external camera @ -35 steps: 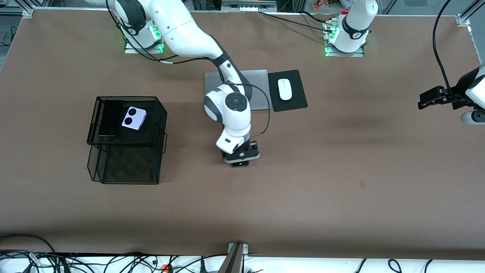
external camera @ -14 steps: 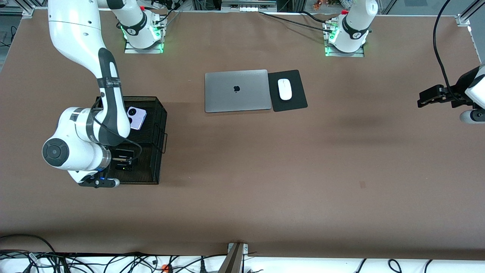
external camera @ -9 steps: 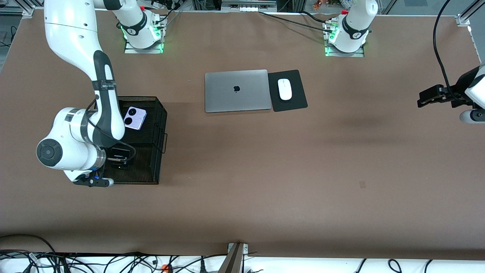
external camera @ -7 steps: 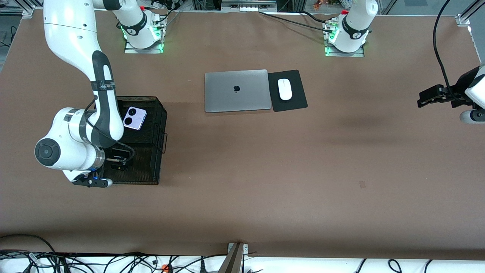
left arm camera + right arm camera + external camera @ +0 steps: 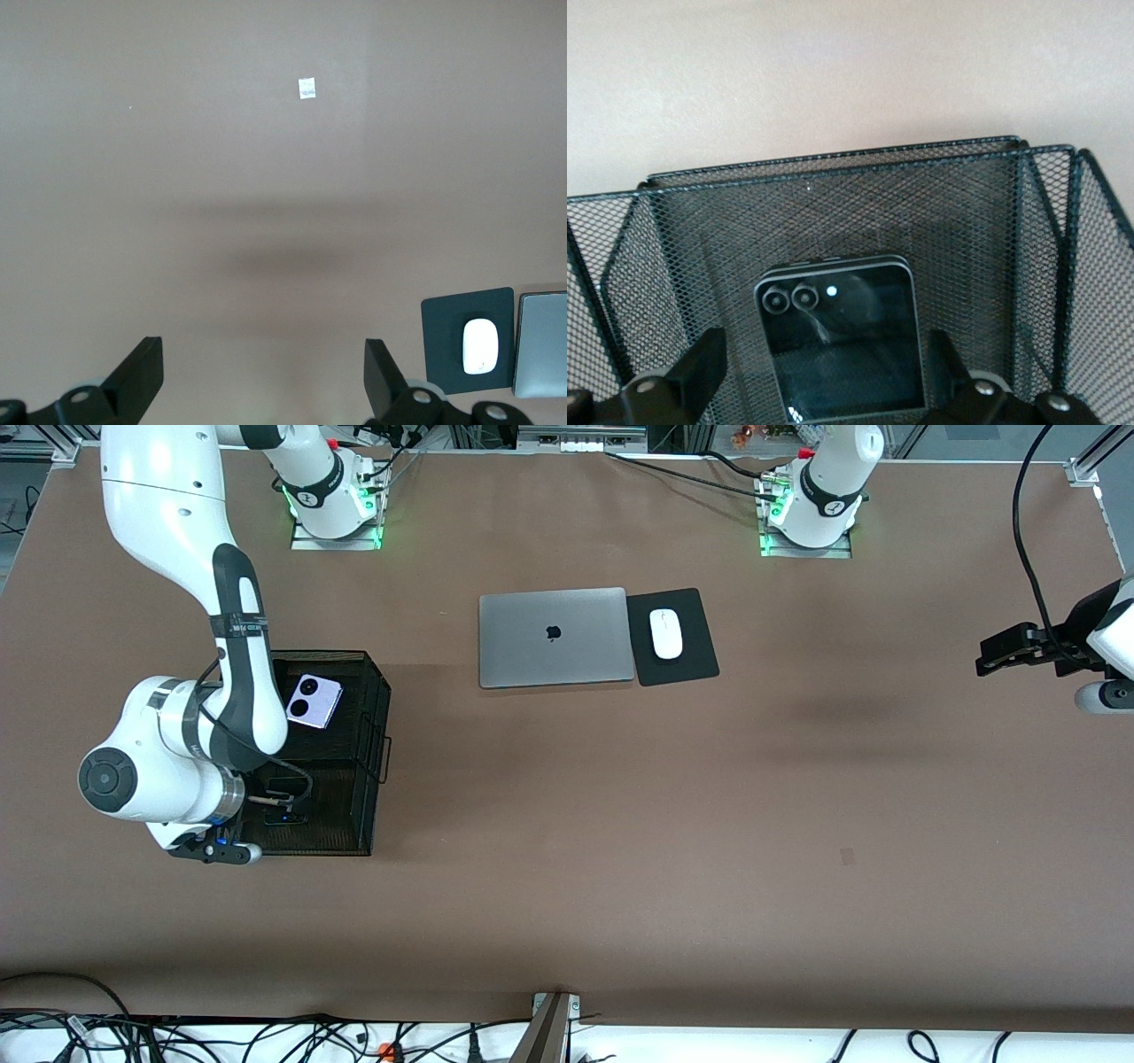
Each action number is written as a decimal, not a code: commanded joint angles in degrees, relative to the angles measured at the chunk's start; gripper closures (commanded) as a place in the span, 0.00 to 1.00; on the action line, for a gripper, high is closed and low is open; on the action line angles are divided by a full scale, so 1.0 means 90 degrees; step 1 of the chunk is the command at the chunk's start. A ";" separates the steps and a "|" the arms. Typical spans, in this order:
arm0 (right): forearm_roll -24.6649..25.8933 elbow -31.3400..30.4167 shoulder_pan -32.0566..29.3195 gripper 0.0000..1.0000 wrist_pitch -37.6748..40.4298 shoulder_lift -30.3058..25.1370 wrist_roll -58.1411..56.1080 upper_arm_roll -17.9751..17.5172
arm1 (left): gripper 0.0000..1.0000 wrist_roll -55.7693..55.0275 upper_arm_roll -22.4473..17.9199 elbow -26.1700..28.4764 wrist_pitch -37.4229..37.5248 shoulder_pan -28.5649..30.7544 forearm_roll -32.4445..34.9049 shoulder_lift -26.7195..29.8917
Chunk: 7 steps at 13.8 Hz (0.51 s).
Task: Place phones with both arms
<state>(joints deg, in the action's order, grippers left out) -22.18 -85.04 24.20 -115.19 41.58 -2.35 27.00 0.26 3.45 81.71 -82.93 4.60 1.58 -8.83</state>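
Note:
My right gripper (image 5: 283, 802) is open inside the lower tier of the black mesh rack (image 5: 376, 691). In the right wrist view the small black square phone (image 5: 842, 341) lies on the mesh floor between the spread fingers (image 5: 700, 363) of that gripper (image 5: 828, 372), and neither finger presses it. The lilac square phone (image 5: 313, 701) lies on the rack's upper tier. The long slim black phone is hidden under the right arm. My left gripper (image 5: 988, 662) waits open and empty in the air over the left arm's end of the table; it also shows in the left wrist view (image 5: 263, 372).
A shut silver laptop (image 5: 555, 636) lies mid-table toward the bases, beside a black pad (image 5: 687, 664) bearing a white mouse (image 5: 666, 633). The left wrist view shows that mouse (image 5: 479, 346) too. Rack walls (image 5: 833, 168) stand close round the right gripper.
The right arm carried the black square phone from mid-table into the rack's lower tier, then edged slightly toward the right arm's end. The left arm has not moved.

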 commanded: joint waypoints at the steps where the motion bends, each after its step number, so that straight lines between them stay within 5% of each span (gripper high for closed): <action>1: -0.0114 0.0326 -0.0052 0.00 0.0588 -0.0186 0.0027 0.0114 | 0.00 0.0079 -0.0003 -0.0016 0.0084 0.0045 -0.0156 0.0063; 7: -0.0249 0.2561 -0.0588 0.00 0.4210 -0.0235 0.0007 0.0691 | 0.00 0.0059 -0.0003 -0.0036 0.0142 0.0045 -0.0146 0.0073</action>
<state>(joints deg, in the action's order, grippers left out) -22.39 -69.00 22.46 -86.03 39.35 -2.29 33.44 0.26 3.42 81.71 -82.89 4.60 1.58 -8.82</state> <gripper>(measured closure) 0.000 0.000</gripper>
